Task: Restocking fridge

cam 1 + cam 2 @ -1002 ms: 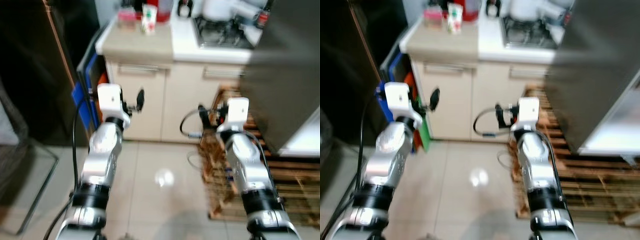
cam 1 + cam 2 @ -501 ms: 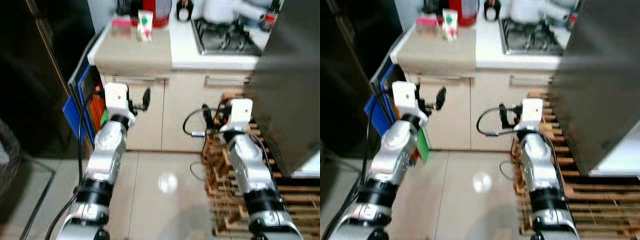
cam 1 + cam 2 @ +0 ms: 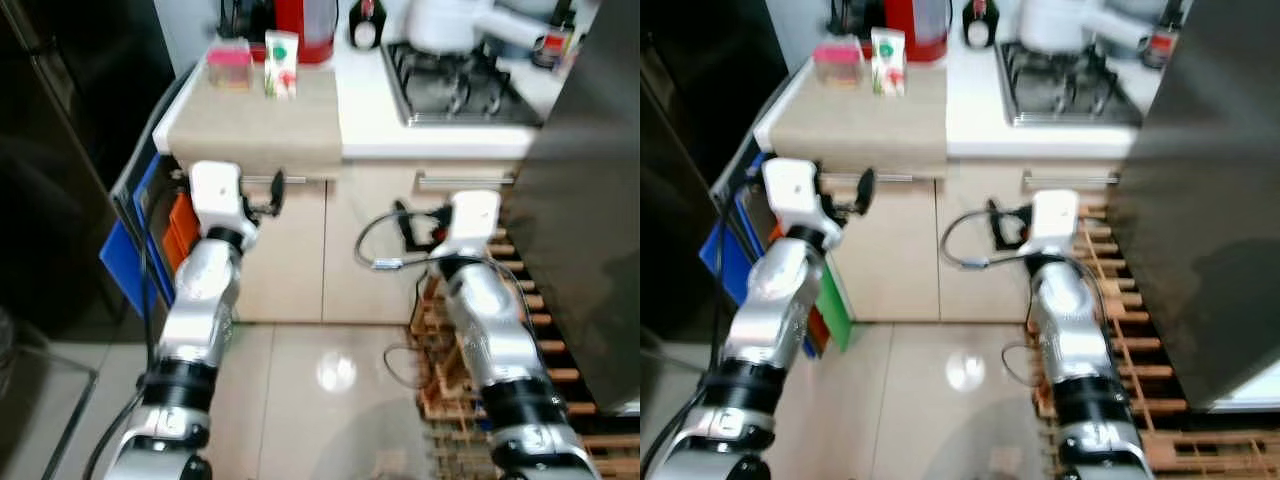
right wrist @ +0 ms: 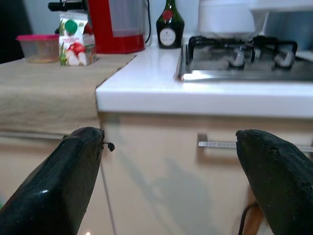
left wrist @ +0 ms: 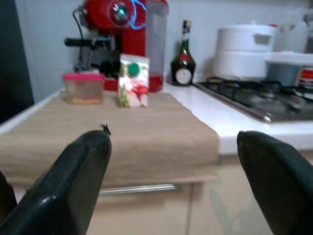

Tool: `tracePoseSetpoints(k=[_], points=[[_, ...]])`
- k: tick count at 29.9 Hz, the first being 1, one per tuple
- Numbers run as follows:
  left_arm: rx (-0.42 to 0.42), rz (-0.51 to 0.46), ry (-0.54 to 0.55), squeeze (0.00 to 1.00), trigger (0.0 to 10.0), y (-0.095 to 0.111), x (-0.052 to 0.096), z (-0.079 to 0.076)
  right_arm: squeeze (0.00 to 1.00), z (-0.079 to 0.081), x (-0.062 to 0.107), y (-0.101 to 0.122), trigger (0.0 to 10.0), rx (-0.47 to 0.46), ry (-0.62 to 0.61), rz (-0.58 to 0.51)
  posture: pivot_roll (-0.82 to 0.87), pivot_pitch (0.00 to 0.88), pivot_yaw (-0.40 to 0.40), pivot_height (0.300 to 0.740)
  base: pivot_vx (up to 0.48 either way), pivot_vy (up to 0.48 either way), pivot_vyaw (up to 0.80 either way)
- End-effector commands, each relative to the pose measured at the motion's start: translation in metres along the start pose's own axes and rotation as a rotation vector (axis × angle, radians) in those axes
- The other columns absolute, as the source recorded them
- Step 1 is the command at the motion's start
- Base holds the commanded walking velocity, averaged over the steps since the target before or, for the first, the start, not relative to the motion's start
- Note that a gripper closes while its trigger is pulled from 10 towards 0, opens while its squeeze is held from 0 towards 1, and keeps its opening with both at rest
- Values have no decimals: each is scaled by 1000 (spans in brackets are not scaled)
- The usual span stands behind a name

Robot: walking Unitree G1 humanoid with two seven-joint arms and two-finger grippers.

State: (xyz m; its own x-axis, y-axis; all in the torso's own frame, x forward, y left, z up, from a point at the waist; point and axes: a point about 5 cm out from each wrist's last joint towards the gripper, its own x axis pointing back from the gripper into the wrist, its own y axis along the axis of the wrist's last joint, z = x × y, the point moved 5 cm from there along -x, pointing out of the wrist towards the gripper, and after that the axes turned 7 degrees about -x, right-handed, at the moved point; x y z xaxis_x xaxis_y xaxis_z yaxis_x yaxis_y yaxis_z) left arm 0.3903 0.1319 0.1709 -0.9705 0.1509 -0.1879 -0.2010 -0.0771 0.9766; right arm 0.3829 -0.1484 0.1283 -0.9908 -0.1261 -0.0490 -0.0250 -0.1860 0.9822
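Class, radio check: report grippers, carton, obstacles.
Left gripper and right gripper open, empty, short of the counter. Juice carton upright beside pink-lidded tub. Nothing blocking.

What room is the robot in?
It looks like a home kitchen. There is a steel gas stove with a white pot set into the white countertop, and a red coffee machine stands beside a small juice carton.
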Motion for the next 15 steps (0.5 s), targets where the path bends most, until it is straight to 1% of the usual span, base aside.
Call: tracePoseSetpoints(k=[1,15], points=[[-5,-8,27,0,10000,4,-2,10,0,13,-3,1,10000,-21,30,-2,9,0,19,740,461,0,0],[-7,3,25,0,10000,2,-1,10,0,16,-3,-2,10000,-26,32,7,10,0,25,740,458,0,0]])
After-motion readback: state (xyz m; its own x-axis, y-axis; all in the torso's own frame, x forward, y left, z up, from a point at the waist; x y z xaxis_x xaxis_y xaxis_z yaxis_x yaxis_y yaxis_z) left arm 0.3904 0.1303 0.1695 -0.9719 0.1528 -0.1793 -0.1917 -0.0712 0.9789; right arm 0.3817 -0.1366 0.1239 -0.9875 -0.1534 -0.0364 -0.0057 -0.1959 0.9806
